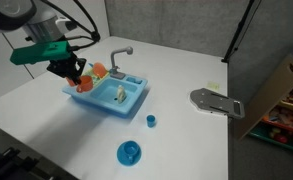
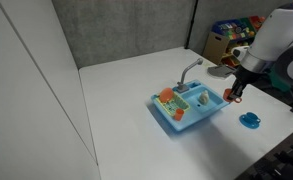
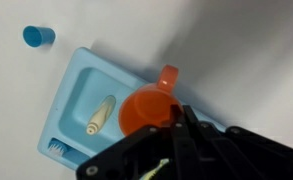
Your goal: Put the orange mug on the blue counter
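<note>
The orange mug [image 3: 141, 110] hangs from my gripper [image 3: 176, 122], whose finger is clamped over the mug's rim beside the handle. The mug is held in the air over the middle of the front edge of the blue toy sink [image 3: 74, 80]. In an exterior view my gripper [image 1: 72, 70] appears above the sink's flat counter end [image 1: 86, 98], with the mug [image 1: 83, 84] just under it. In an exterior view my gripper [image 2: 234, 92] shows beside the sink [image 2: 201, 114]. The sink under the mug is partly hidden in the wrist view.
A white bottle-like item [image 3: 100, 114] lies in the basin. An orange-red item [image 2: 167, 96] sits on the sink's counter. A grey faucet [image 1: 119, 55] stands at the back. A small blue cup [image 1: 151, 120], a blue dish [image 1: 129, 152] and a grey tool [image 1: 214, 102] lie on the white table.
</note>
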Controlling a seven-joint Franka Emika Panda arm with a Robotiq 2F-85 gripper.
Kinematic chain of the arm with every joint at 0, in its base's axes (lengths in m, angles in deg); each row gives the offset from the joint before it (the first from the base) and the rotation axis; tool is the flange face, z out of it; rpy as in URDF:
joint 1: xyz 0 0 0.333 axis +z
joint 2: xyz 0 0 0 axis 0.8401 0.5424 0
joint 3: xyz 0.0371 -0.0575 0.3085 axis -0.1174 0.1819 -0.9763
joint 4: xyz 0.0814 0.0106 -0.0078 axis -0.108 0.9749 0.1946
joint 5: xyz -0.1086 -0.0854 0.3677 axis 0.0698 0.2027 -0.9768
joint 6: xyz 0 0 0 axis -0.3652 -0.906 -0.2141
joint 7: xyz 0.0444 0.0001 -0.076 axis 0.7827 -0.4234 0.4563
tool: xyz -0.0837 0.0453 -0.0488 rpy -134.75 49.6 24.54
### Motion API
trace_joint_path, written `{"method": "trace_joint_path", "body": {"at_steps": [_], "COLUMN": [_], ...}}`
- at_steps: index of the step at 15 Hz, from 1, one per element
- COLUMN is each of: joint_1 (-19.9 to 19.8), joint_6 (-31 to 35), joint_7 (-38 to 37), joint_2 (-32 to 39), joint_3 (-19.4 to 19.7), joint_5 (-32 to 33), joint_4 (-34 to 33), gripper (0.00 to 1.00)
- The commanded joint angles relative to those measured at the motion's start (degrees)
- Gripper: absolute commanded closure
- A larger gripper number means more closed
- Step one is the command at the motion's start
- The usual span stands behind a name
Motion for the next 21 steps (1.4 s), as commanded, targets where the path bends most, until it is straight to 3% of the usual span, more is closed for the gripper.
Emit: {"method": "trace_joint_path", "body": {"at_steps": [1, 10, 21], "joint_1": [0.18, 0.92, 1.05], "joint_6": [-3.94, -5.37, -4.88], "joint_7": [8.8, 17.03, 15.69], "joint_2": [0.73, 5.64, 7.97], "joint_3": [-0.83, -2.85, -4.35], "joint_5": [-3.7, -2.71, -2.25], "joint_4": [-2.65, -6.91, -7.52], "gripper": [0.97, 0.97, 0.95]}}
